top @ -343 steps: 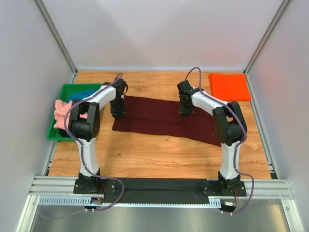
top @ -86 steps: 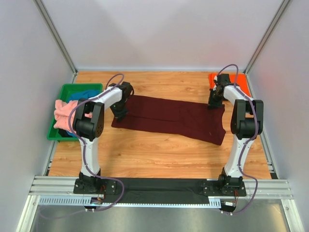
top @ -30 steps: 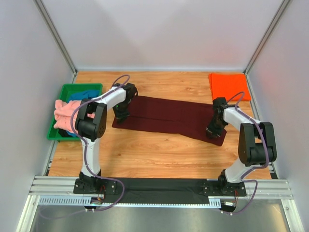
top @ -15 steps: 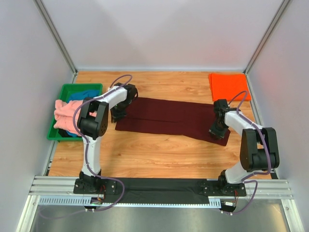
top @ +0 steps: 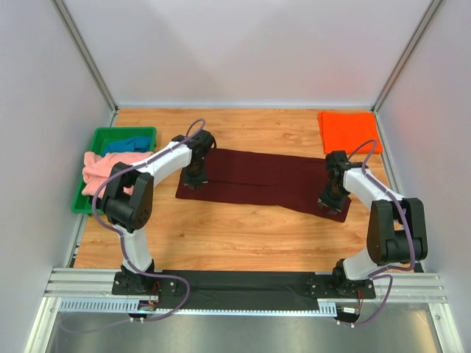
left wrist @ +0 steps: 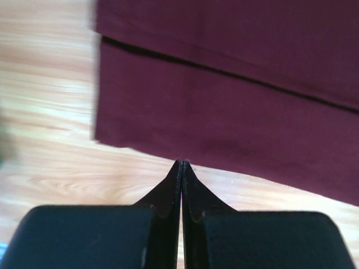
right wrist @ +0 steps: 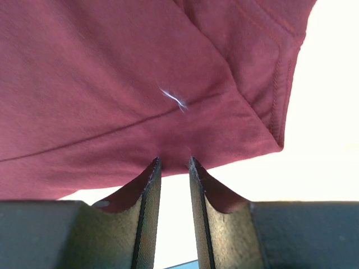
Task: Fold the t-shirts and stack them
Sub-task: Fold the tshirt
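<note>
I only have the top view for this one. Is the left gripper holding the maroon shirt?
Observer: No. Its wrist view shows the left gripper shut with no cloth between the tips, right by the edge of the maroon shirt.
Operator: And the right gripper?
Observer: The right gripper has its jaws narrowly apart, with the tips at the shirt's stitched hem. No cloth is pinched.
</note>
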{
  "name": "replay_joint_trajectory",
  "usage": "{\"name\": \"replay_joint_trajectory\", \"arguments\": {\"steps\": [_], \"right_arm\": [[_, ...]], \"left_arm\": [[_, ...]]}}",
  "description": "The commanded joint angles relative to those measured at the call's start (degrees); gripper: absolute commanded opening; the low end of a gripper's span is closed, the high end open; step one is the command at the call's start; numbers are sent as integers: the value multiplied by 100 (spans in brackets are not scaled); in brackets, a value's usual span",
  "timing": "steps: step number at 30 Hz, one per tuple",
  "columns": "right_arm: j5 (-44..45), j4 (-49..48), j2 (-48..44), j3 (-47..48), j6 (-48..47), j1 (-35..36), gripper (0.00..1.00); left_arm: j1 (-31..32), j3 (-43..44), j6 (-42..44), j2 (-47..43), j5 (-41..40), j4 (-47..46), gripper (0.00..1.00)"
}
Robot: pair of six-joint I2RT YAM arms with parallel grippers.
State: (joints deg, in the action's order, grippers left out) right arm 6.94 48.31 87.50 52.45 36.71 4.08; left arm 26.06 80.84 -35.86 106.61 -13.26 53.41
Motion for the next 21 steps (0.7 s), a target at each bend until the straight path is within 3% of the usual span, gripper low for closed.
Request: {"name": "replay_joint_trajectory", "arguments": {"steps": [1, 4, 7, 14, 21], "right_arm": [[8, 99, -251, -50, 12, 32, 28], [289, 47, -94, -85, -15, 6, 28], [492, -304, 38, -296, -85, -38, 27], [1107, -419, 215, -630, -190, -152, 26], [1521, -349, 293, -613, -103, -205, 25]], "left_arm": [[-66, -305, 202, 254, 939, -560, 0], [-119, -52, 18, 825, 448, -97, 0], [-128, 159, -184, 1274, -605, 309, 0], [-251, 266, -378, 1345, -1152, 688, 0], [-313, 222, -291, 1310, -1065, 689, 0]]}}
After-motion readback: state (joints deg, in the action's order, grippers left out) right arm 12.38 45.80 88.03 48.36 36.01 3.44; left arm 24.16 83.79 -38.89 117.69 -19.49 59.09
